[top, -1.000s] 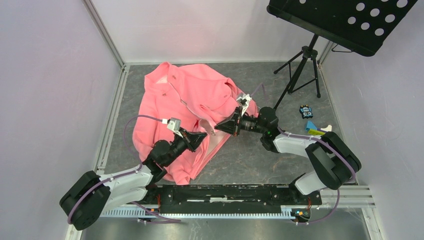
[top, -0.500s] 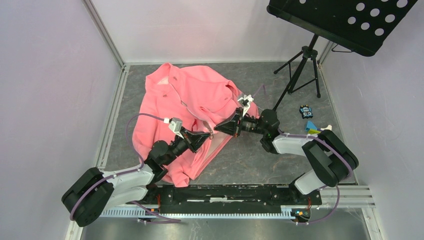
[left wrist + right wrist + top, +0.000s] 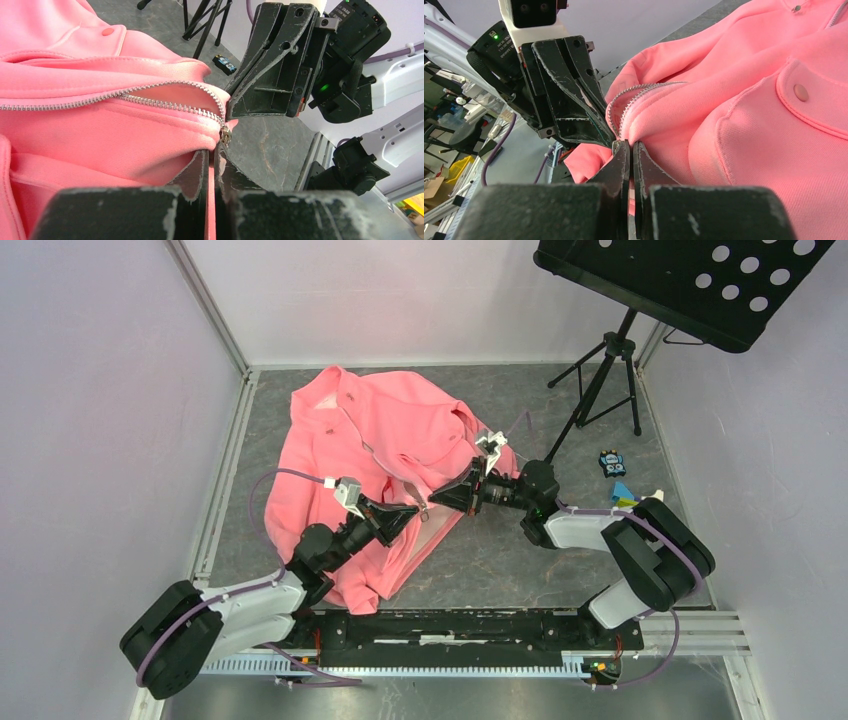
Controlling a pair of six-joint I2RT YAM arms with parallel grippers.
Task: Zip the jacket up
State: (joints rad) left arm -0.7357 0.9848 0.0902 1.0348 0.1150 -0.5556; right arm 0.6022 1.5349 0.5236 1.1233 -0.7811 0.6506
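The coral-pink jacket (image 3: pixel 370 455) lies crumpled on the grey floor, its zipper open. My left gripper (image 3: pixel 410 510) is shut on the jacket's front edge just below the metal zipper slider (image 3: pixel 226 135), pink cloth pinched between its fingers (image 3: pixel 200 172). My right gripper (image 3: pixel 440 496) is shut on the opposite zipper edge (image 3: pixel 621 117), tip to tip with the left one. Both rows of silver zipper teeth (image 3: pixel 125 97) curve together at the slider and spread apart behind it. A flapped pocket with a snap (image 3: pixel 800 91) shows in the right wrist view.
A black music stand on a tripod (image 3: pixel 610 370) stands at the back right. Small coloured objects (image 3: pixel 612 464) lie by the right wall. Metal rails (image 3: pixel 225 460) edge the floor on the left and near sides.
Both grippers have drawn slightly closer together at the zipper's lower end, the left one shifting a little up and right. Both keep their grip.
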